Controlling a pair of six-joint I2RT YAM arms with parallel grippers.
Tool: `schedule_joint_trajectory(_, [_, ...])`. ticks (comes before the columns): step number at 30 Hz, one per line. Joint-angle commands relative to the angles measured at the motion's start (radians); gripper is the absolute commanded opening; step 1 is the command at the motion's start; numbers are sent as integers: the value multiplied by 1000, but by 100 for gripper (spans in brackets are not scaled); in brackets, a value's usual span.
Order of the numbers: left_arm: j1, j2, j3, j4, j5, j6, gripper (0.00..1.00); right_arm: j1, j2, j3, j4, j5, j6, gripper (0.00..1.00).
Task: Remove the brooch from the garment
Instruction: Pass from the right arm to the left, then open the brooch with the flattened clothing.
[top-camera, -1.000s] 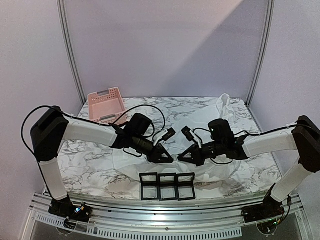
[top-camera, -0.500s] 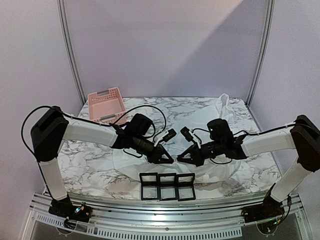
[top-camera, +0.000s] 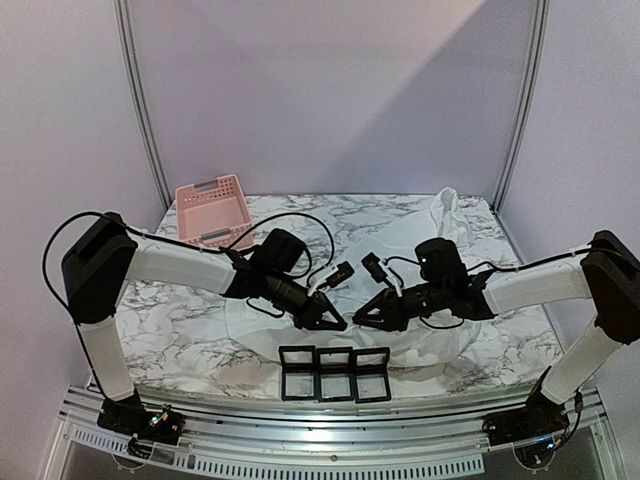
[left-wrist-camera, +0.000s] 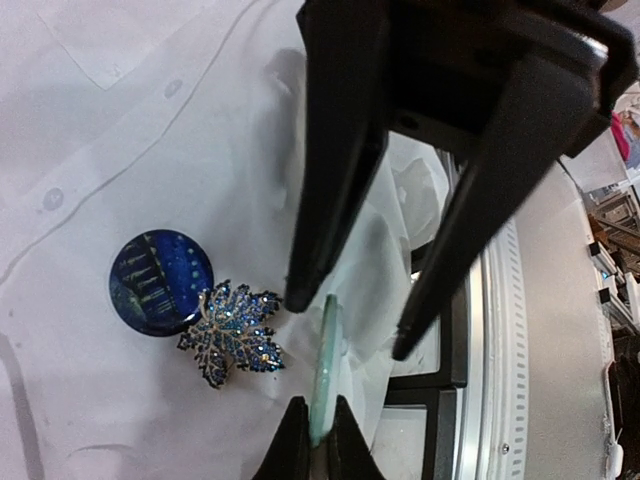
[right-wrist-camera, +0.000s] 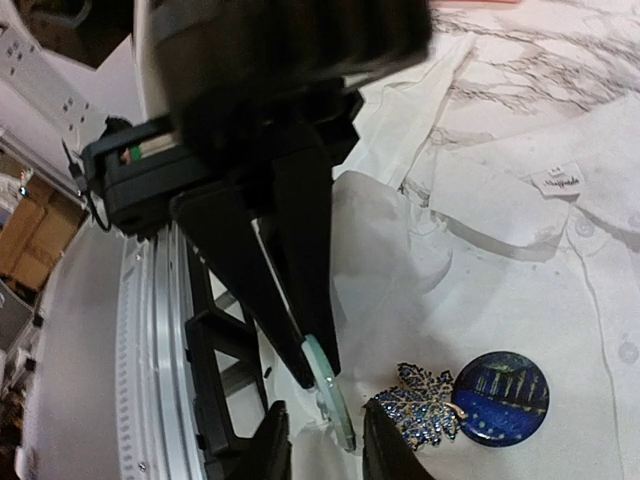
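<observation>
Both claws meet over the white shirt (top-camera: 420, 340), which is spread across the middle of the marble table (top-camera: 170, 330).

The left gripper (left-wrist-camera: 318, 412) is pinched tight on a thin pale green disc (left-wrist-camera: 325, 350), holding it edge-on by its lower rim. I can't tell if it's pinned to the fabric.

The right gripper (left-wrist-camera: 348, 325) is partly open and holding nothing. Its two fingers (left-wrist-camera: 330, 180) straddle the top of that disc, one tip just beside it, the other a bit off.

On the left wrist cam, a blue rhinestone leaf brooch (left-wrist-camera: 232, 335) sits on the shirt at about 8 o'clock from the disc, close by. A round dark blue badge (left-wrist-camera: 160, 282) touches the leaf at its 10 o'clock. The shirt's button strip runs past above them.

From the top cam, a pink basket (top-camera: 212, 210) sits at the table's 10 o'clock corner. A black three-compartment tray (top-camera: 335, 372) sits at 6 o'clock, just below the two grippers.
</observation>
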Motion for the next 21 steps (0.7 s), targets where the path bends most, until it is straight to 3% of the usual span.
schedule_joint_trajectory(1, [-13,6,22,-27,10,24,0,4,-56,-47,81,20,53,34])
schedule_joint_trajectory(12, [-7,-8,24,-26,22,23,0,2,-63,-111,132,34,107,61])
schedule_joint_trajectory(21, [-5,-19,22,-17,33,15,0,9,-7,-86,130,46,97,62])
